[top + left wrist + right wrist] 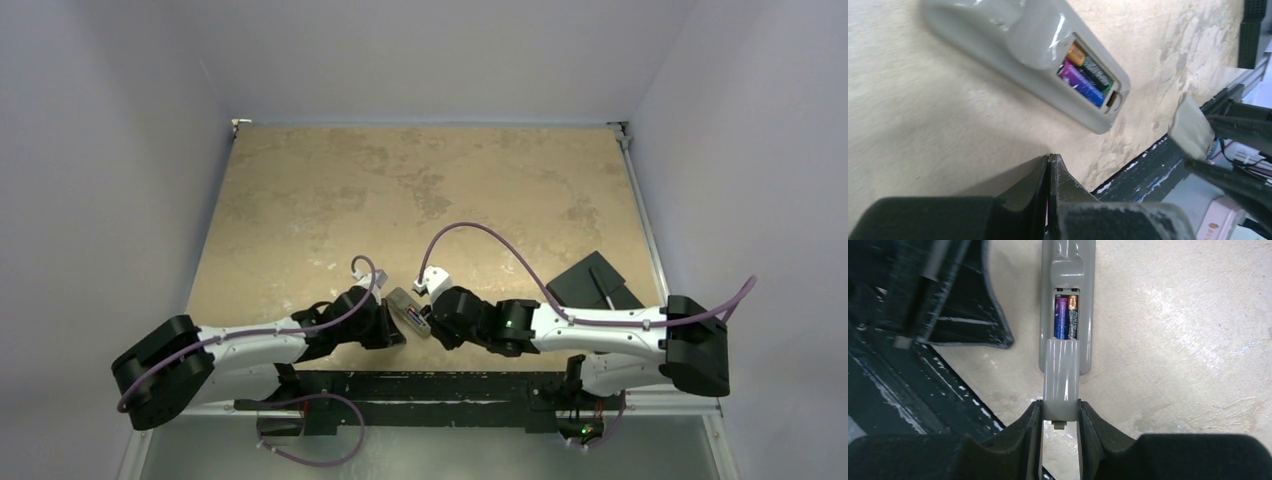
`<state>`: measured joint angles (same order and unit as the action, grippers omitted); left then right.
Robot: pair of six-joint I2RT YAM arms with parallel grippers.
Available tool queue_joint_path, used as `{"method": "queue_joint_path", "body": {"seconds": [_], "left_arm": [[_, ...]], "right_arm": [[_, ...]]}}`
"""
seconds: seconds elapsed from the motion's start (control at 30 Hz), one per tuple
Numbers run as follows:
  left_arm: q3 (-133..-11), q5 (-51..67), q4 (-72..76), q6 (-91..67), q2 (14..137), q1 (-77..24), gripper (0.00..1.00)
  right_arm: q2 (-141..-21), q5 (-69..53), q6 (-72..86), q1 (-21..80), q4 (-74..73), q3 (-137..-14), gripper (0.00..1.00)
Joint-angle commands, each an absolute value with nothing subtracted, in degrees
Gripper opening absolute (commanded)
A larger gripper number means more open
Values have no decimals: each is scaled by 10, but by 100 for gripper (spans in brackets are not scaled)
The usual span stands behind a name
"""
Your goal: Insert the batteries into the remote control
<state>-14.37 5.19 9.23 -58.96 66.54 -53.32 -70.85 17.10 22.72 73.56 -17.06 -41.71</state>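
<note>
Both batteries sit in the remote. The right pincer pinches the grey cover; the left pincer is pressed together.

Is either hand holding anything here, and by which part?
The right hand pinches the grey battery cover by its near end. The left hand is shut on nothing.

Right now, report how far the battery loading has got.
Done: the purple battery and the dark battery lie side by side in the open recess of the remote. In hand: the right jaws grip the grey cover. The left jaws are shut, empty. Left: fitting that cover over the recess.
</note>
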Motion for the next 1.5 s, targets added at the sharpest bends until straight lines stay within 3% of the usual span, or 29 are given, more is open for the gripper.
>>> {"method": "queue_joint_path", "body": {"seconds": [0.0, 0.3, 0.7, 1.07, 1.47], "left_arm": [[-150, 2, -39, -574, 606, -535, 0], [-164, -49, -132, -589, 507, -533, 0], [-173, -53, -154, -587, 496, -534, 0], [-181, -57, -161, -585, 480, -533, 20], [-182, -57, -154, -579, 488, -533, 32]], "right_arm": [[-728, 140, 184, 718, -149, -437, 9], [-785, 137, 159, 709, -158, -474, 8], [-842, 132, 150, 694, -188, -524, 9], [-885, 124, 151, 686, -211, -556, 10], [-904, 122, 156, 679, -218, -572, 10]]}}
